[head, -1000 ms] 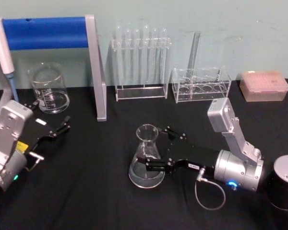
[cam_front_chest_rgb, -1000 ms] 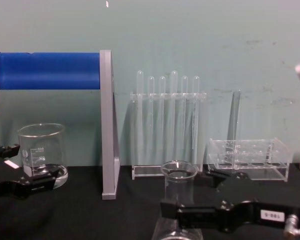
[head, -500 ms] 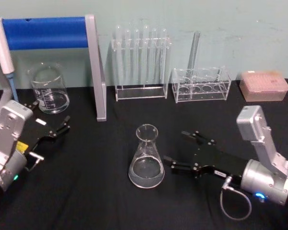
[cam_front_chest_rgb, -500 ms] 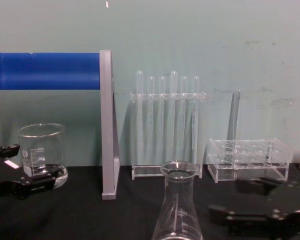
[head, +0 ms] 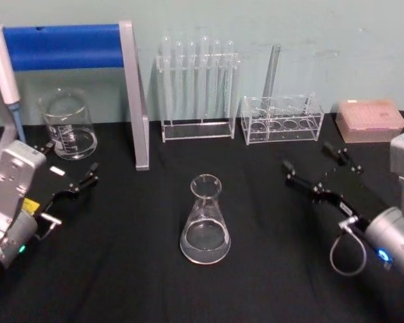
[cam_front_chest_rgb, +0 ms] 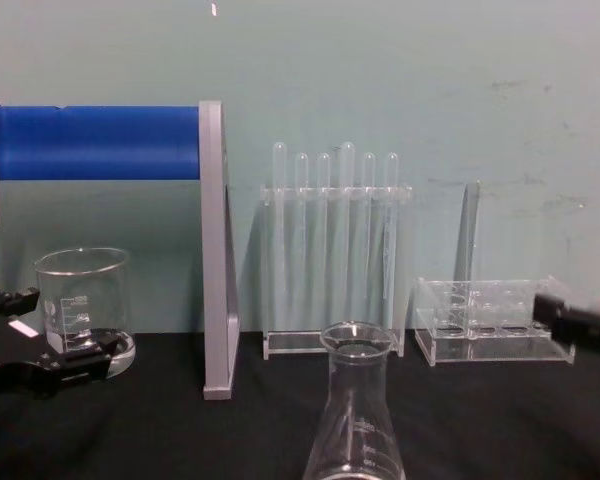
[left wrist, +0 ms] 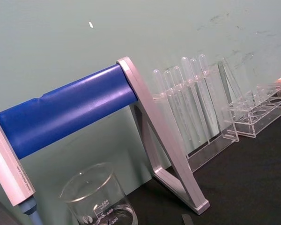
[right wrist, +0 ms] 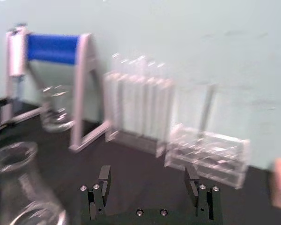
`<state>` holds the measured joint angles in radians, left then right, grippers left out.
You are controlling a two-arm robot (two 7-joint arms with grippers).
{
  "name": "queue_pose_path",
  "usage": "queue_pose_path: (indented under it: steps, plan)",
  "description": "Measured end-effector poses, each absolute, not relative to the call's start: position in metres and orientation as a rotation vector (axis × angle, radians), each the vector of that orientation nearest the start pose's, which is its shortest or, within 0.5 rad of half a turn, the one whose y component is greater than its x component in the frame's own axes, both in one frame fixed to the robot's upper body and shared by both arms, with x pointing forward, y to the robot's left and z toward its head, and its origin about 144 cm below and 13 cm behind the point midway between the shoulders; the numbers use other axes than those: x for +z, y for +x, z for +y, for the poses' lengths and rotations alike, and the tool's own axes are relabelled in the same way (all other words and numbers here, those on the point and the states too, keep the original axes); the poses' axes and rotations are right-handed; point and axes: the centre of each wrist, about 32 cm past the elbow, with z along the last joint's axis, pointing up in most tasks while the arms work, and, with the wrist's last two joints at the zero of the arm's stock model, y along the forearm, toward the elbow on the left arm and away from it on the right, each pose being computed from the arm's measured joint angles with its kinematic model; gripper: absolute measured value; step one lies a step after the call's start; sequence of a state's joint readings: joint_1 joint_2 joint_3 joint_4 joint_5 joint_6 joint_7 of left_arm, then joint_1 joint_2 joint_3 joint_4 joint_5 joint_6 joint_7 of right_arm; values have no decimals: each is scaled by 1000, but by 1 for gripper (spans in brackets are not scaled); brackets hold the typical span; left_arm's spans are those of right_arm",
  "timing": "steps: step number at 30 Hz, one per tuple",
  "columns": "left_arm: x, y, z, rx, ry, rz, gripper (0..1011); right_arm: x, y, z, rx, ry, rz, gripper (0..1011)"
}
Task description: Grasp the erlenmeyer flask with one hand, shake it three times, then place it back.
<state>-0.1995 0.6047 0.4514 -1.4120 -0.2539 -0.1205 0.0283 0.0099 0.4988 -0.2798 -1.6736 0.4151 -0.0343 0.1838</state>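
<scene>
the black worktop (head: 128,269) carries a blue-barred stand (head: 74,46) at its back left corner, with a test tube rack (head: 196,87) along the back edge. the erlenmeyer flask (head: 205,222) stands upright near the worktop's middle, untouched. my right gripper (head: 320,168) hangs toward the right edge, well apart from the flask, fingers spread wide. my left gripper (head: 71,171) sits parked at the left edge, fingers apart, near the glass beaker (head: 69,124).

clear erlenmeyer flask (head: 205,222), upright, ungrasped
</scene>
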Motion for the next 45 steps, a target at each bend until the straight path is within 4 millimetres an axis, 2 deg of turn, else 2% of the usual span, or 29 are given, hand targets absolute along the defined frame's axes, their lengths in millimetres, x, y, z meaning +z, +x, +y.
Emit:
queue_pose_path:
  steps: [9,18,25,45]
  plan:
    - [1140,489,310,1248,304,-285,1001,1164,466,-251,-1231,-50,-62,1003]
    - [1140,489,310,1248,305,-285,1001,1150,487,-233,-1291,-157,14,1003]
    - [1140,489,310,1248,304,-285,1001,1143,492,-230,-1289,-193,37,1002]
    - [1140,489,310,1248,304,-285,1001,1143,491,-233,-1269,-193,44,1002]
